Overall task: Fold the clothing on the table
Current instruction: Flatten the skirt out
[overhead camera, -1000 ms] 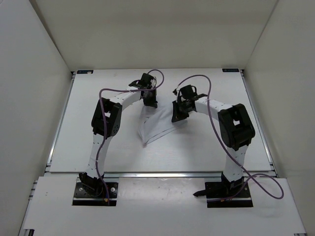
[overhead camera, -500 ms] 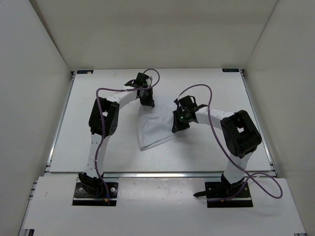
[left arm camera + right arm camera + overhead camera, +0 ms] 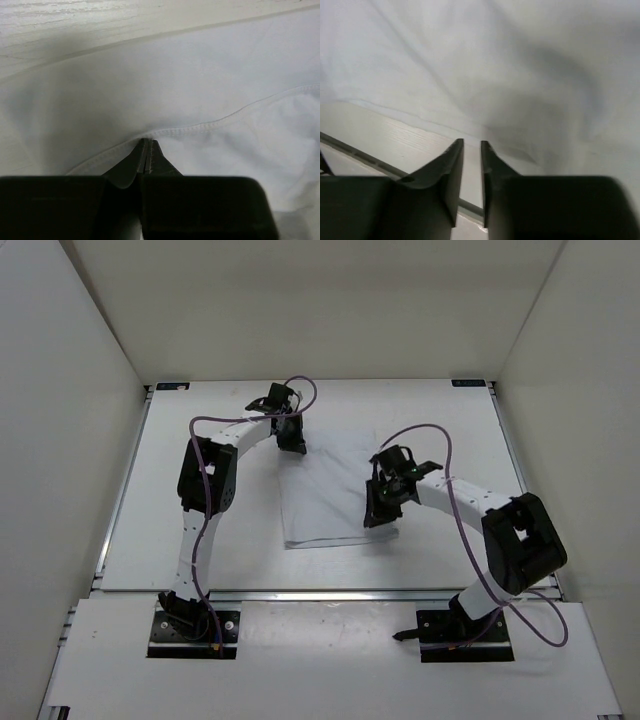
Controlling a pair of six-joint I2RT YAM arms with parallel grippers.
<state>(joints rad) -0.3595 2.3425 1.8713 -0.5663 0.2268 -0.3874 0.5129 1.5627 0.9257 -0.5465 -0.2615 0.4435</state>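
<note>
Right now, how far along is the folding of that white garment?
Done: the white garment lies spread fairly flat on the table, a rough rectangle. In hand: the left tool pinches its stitched hem at the far corner; the right tool sits at the right edge, jaws slightly apart, holding nothing. Left: no compact fold shows yet, so the folds themselves likely remain.

The clothing is thin white cloth, soft and matt, creased all over, with a stitched hem. The table is white and smooth, with a faint wood-like grain close up, and is edged by bright metal rails. The right gripper looks like dark matt plastic, slightly shiny at its edges.
</note>
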